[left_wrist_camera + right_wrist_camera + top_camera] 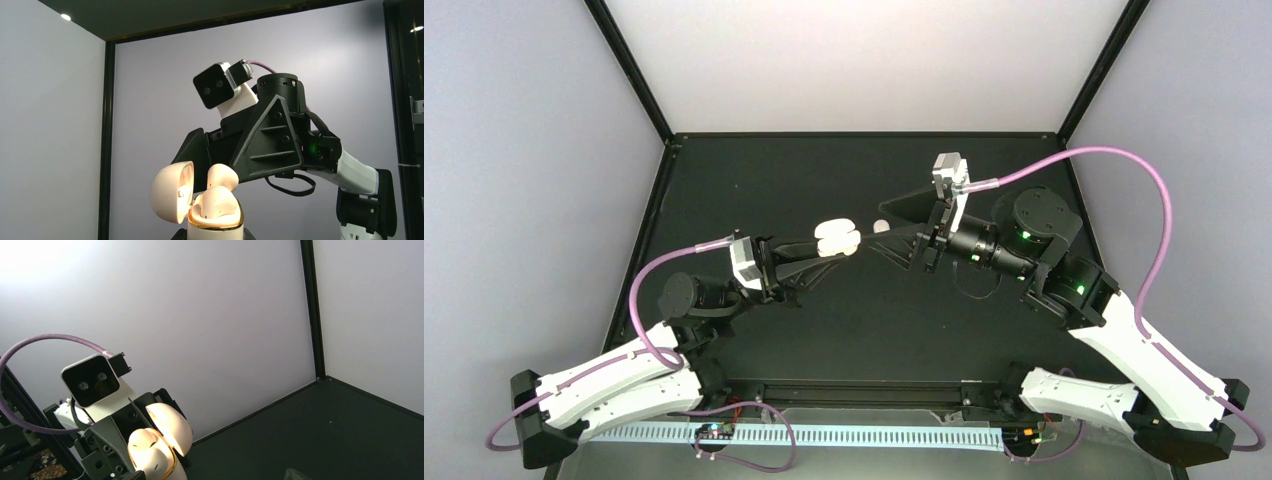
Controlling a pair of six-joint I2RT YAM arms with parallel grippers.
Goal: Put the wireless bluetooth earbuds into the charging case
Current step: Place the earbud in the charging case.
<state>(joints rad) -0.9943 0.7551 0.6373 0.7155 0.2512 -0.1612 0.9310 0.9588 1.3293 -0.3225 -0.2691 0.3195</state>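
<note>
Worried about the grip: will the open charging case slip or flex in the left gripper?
Probably slippery: the charging case looks glossy and rounded. Likely rigid: clamped in the left gripper, its shell looks undeformed. Its open lid might swing if bumped.

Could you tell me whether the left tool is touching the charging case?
Touching: the right wrist view shows the left tool clamped around the open charging case at its base.

The charging case (215,232) is creamy white with a gold rim. It stands upright at the bottom middle, its lid (170,192) open to the left. One earbud (216,202) sits inside. A second earbud (222,176) is just above it.
</note>
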